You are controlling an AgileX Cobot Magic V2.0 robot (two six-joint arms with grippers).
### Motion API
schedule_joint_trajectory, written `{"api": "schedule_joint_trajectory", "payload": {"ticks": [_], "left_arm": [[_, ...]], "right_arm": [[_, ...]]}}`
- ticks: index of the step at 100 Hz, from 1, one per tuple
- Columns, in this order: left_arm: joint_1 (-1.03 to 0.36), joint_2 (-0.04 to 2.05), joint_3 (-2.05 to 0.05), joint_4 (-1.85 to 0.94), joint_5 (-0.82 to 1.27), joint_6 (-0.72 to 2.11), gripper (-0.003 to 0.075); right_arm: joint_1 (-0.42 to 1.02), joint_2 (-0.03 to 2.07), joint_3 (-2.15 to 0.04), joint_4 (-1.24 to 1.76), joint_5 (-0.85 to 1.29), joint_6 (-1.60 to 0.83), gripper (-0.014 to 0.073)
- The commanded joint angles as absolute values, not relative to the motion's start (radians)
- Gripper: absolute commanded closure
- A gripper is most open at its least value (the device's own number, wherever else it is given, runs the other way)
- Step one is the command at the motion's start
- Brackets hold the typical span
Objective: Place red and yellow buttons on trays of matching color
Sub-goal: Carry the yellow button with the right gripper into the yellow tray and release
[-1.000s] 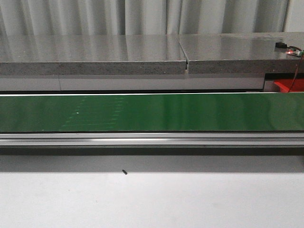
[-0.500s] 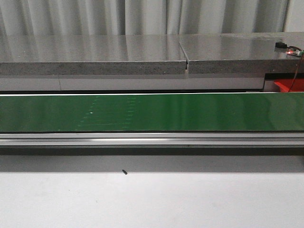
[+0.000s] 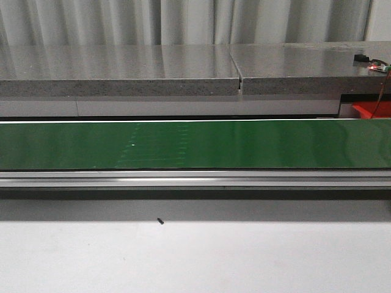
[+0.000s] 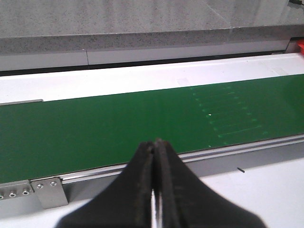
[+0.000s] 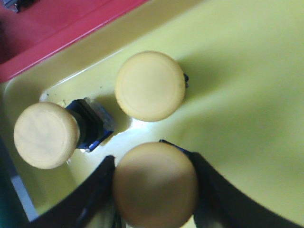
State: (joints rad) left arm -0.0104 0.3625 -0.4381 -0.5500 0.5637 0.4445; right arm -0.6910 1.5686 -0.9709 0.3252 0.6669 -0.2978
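Observation:
In the right wrist view my right gripper (image 5: pixel 153 164) is shut on a yellow button (image 5: pixel 155 187), its black fingers pressed against both sides of the round cap, low over the yellow tray (image 5: pixel 237 95). Two more yellow buttons rest in that tray: one upright (image 5: pixel 150 85), one tipped on its side (image 5: pixel 46 135) showing a dark blue base. A red tray (image 5: pixel 57 23) adjoins the yellow one. No red button shows. My left gripper (image 4: pixel 155 142) is shut and empty, hanging over the near rail of the green belt (image 4: pixel 95 128).
The green conveyor belt (image 3: pixel 244 144) spans the front view with nothing on it but faint pale marks (image 3: pixel 153 145). A grey stone shelf (image 3: pixel 122 67) runs behind it. A corner of the red tray (image 3: pixel 371 110) shows at far right. A small black screw (image 3: pixel 160 221) lies on the white table.
The faint pale marks on the belt have drifted rightward, so the belt is running to the right. Nothing else in the front view has moved.

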Motion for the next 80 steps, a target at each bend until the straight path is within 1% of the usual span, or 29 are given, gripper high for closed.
{"api": "schedule_joint_trajectory", "payload": {"ticks": [1,80], "left_arm": [[-0.018,0.367,-0.464,-0.578,0.502,0.435,0.0741],[-0.018,0.367,-0.464,-0.578,0.502,0.435,0.0741]], "right_arm": [[-0.699,1.557,-0.993,0.336,0.627,-0.310,0.0377],[-0.699,1.619,-0.993,0.337,0.617,-0.310,0.0377]]}}
